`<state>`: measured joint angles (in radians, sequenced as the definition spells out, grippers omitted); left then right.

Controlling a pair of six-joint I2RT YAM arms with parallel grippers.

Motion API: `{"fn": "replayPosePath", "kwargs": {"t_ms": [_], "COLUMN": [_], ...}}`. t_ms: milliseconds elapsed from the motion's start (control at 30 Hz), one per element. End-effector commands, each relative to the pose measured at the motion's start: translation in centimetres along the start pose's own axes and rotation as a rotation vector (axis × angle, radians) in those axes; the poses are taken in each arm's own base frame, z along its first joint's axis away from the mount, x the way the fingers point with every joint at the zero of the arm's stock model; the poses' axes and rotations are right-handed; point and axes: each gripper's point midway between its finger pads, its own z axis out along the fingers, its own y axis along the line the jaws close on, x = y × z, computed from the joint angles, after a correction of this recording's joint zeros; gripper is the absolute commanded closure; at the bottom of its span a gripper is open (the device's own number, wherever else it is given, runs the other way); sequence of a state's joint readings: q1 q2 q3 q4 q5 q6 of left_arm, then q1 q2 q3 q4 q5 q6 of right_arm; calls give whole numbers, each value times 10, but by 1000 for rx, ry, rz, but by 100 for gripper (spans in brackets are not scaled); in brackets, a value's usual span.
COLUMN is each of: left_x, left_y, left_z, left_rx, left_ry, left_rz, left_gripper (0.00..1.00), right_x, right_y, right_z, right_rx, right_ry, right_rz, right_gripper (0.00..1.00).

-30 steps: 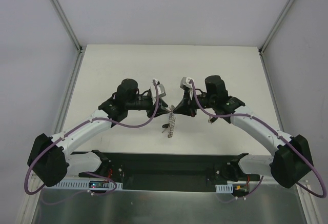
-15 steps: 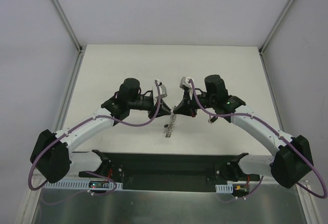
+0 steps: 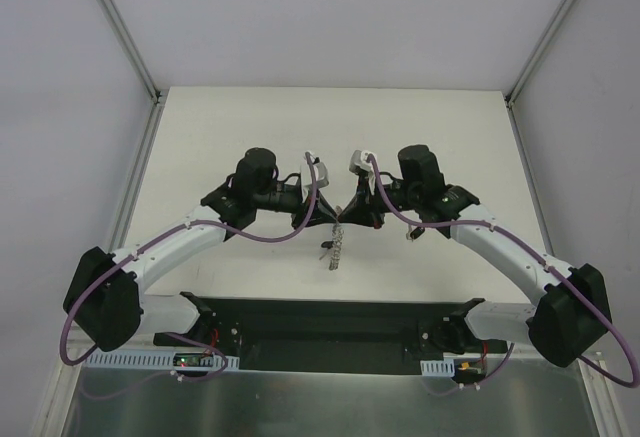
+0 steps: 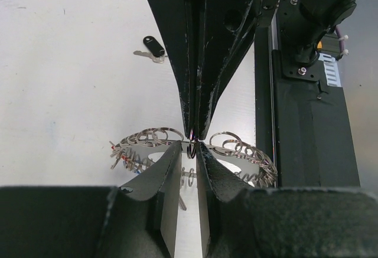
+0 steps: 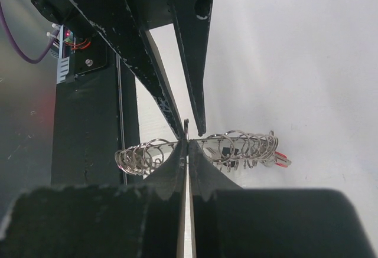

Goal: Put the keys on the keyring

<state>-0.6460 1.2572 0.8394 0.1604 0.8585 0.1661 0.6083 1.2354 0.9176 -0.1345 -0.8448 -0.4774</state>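
Observation:
The keyring (image 4: 146, 147), a flat grey ring edged with wire loops, hangs edge-on between both grippers. It also shows in the right wrist view (image 5: 239, 146) with a red tag (image 5: 282, 162), and in the top view (image 3: 337, 244). My right gripper (image 5: 187, 141) is shut on its rim. My left gripper (image 4: 189, 146) is narrowly open, its fingers astride a small wire loop (image 4: 190, 150) opposite the right fingers (image 4: 204, 92). One black key (image 4: 153, 46) lies on the table beyond. A small dark piece (image 5: 228, 152) sits behind the loops; I cannot tell what it is.
The black base plate (image 3: 330, 322) runs along the table's near edge. White walls and metal frame rails (image 3: 125, 47) surround the white table (image 3: 330, 127).
My left gripper has moved only slightly, still beside the keyring and the right gripper. The right arm has held still with the ring.

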Motion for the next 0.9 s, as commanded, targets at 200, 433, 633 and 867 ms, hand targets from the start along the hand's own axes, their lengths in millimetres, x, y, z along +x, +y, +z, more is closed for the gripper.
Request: {"fn": "replayPosePath", "kwargs": {"t_ms": [200, 433, 633, 867], "left_x": [-17, -12, -13, -15], "left_y": [-1, 3, 17, 23], "left_z": [3, 2, -13, -37], "left_rx": [54, 34, -83, -171], "left_ry": [-27, 2, -11, -43], "left_rz": [20, 8, -9, -53], "left_gripper": [90, 100, 100, 100], "right_x": [-36, -34, -25, 35], "right_y": [6, 3, -15, -72], "right_z": [-3, -3, -21, -81], "right_rx": [-22, 3, 172, 664], "right_ry": [-62, -50, -16, 123], "right_rz": [-105, -76, 27, 361], "right_gripper": [99, 83, 52, 48]}}
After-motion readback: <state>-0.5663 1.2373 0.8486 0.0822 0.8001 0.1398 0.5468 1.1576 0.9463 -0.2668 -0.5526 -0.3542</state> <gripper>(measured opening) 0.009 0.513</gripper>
